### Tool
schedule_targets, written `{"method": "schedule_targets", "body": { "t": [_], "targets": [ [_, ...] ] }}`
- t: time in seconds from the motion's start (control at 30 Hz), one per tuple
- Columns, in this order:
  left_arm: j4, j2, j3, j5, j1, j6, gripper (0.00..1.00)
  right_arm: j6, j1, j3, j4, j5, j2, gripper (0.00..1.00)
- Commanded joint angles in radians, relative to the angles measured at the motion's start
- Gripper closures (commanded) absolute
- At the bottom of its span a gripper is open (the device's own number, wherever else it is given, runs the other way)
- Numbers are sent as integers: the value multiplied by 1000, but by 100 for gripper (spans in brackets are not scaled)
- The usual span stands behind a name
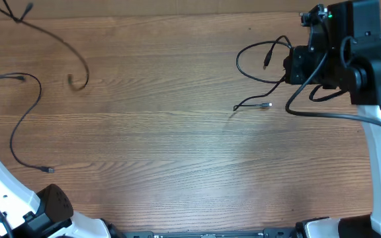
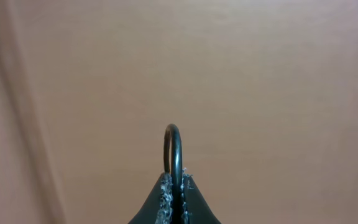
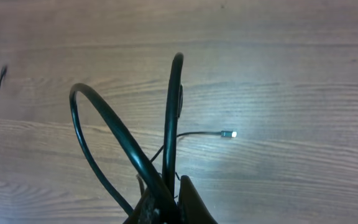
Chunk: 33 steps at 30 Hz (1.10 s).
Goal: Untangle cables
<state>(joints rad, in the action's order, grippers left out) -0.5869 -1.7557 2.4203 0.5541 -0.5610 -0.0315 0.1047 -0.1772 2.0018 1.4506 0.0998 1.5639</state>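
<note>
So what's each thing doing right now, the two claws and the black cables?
Left gripper: shut, pinching a cable loop.
Right gripper: shut, pinching a looped cable.
Left-side cable: lying slack on the table.
Top-left cable: hanging from the left gripper, curved.

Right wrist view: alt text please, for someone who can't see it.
The right gripper, shut, pinches a black cable that rises in two loops, one upright, one arcing left. Behind, a thin cord with a bright plug lies on the wooden table.
</note>
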Motion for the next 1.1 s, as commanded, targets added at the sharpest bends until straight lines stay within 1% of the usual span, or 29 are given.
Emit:
{"method": "schedule_targets", "body": {
  "t": [0.0,0.33,0.53,0.77,0.9,0.93,1.07],
  "targets": [
    [8,-64,19,-135,5,-14,96,2,2,18,2,-2,11,96],
    [-22,-319,19,-138,7,-18,96,3,2,18,2,-1,11,96],
    [-32,-469,19,-138,38,-18,96,3,2,18,2,38,11,96],
    [48,-598,19,-148,106,-17,96,3,2,18,1,40,11,96],
    [76,-661,19,-214,149,-17,96,6,2,18,-1,40,11,96],
    [77,-696,19,-260,174,-16,96,7,2,18,1,40,11,96],
    [76,-756,19,-328,216,-13,96,21,2,18,2,40,11,96]
  ]
}}
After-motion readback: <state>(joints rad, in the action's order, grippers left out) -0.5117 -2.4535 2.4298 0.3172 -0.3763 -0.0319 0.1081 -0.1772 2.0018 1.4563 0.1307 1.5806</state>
